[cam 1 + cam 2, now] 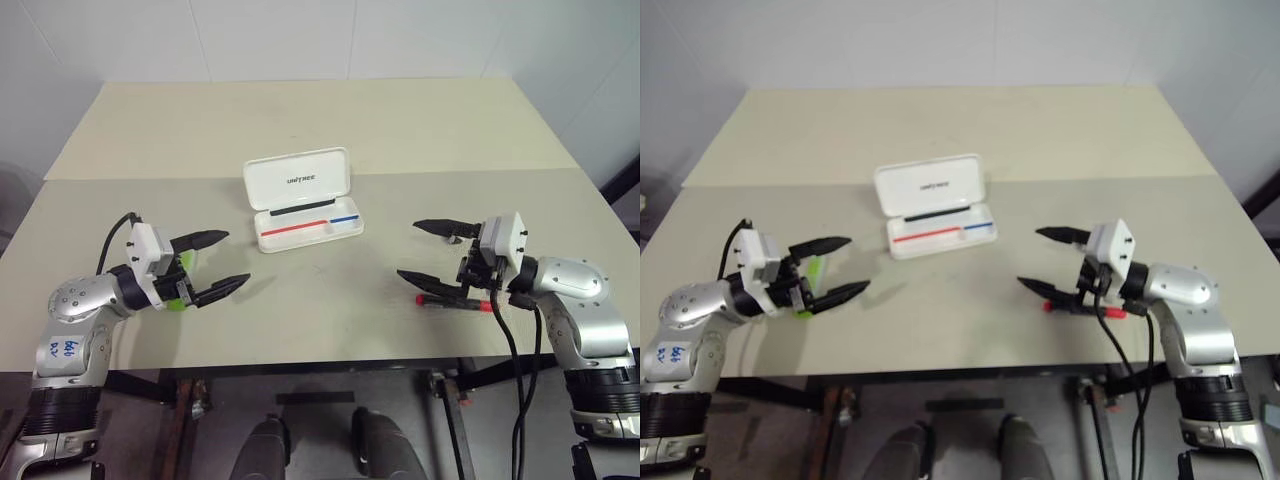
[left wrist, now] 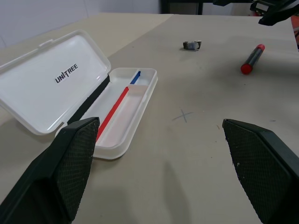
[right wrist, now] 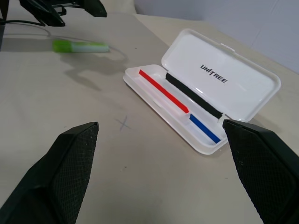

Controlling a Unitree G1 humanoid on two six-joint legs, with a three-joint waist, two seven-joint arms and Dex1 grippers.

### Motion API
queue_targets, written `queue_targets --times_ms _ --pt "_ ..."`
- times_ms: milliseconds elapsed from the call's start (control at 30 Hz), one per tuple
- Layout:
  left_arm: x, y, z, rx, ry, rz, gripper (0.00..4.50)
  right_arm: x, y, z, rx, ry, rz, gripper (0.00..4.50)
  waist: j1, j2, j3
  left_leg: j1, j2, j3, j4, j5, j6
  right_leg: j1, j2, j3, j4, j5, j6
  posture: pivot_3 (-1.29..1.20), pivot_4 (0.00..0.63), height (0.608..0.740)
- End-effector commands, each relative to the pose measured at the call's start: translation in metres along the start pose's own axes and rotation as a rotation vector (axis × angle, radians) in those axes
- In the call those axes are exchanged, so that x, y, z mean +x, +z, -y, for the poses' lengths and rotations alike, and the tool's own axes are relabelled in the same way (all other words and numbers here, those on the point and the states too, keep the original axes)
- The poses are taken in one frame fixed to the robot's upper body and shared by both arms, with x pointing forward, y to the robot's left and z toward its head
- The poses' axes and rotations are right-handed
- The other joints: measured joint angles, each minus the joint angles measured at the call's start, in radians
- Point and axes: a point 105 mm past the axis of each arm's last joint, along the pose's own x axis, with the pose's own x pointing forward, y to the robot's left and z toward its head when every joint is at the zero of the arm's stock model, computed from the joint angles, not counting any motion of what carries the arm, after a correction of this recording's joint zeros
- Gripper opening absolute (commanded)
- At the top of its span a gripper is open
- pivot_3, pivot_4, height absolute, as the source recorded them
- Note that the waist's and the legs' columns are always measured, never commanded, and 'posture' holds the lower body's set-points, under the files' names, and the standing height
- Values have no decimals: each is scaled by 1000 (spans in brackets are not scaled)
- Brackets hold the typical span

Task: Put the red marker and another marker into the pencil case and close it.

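Pencil case open at table centre, bare room all round. Red marker under right pincer, green marker under left pincer, both near front edge. Both pincers spread, empty.

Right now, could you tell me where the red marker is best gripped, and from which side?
Probably across the dark middle barrel of the red marker, coming down from above with the right claw, which hangs open over it. It lies flat on the table, slim and round, so pinching its sides looks steadier than the ends.

pencil case open, mid table
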Motion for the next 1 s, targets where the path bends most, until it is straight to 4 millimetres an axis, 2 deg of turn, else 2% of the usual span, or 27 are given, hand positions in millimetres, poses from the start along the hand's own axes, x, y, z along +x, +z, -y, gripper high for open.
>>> queue_targets --times_ms 33,267,467,567,633,700,867,1000 --pt "-1 10 -6 47 15 22 4486 5 15 1 -51 12 57 4500 0 0 0 0 0 0 0 0 0 0 0 0 0 0 0 0 150 740" --pt "7 7 -7 30 -1 22 4486 17 20 -11 -35 59 101 4500 1 0 0 0 0 0 0 0 0 0 0 0 1 0 0 0 150 740" --pt "19 11 -17 58 -32 22 4486 28 24 -17 -37 109 118 4500 2 0 0 0 0 -1 2 0 0 0 0 0 1 0 0 0 150 740" --pt "29 9 -28 77 -5 0 3842 38 29 -18 -42 102 153 4500 2 0 0 0 0 -1 2 0 0 0 0 -1 2 0 0 0 150 740" --pt "37 8 -33 87 -9 -16 3217 44 34 -19 -45 105 170 4500 2 0 0 0 -1 -1 2 0 0 0 0 -1 2 0 1 0 150 740" --pt "43 7 -34 93 -32 -18 3217 49 36 -21 -53 108 173 4500 2 0 0 0 -1 0 2 0 0 0 0 0 2 0 1 0 150 740" --pt "74 -5 -32 165 -109 -106 3217 51 40 -17 -71 94 179 4500 4 0 0 -1 -1 0 2 0 0 0 1 -1 1 1 1 0 150 740" --pt "93 -13 -32 207 -152 -157 3217 52 44 -17 -85 80 189 4500 4 0 0 -2 -1 0 3 0 0 0 1 -1 1 1 2 0 150 740"
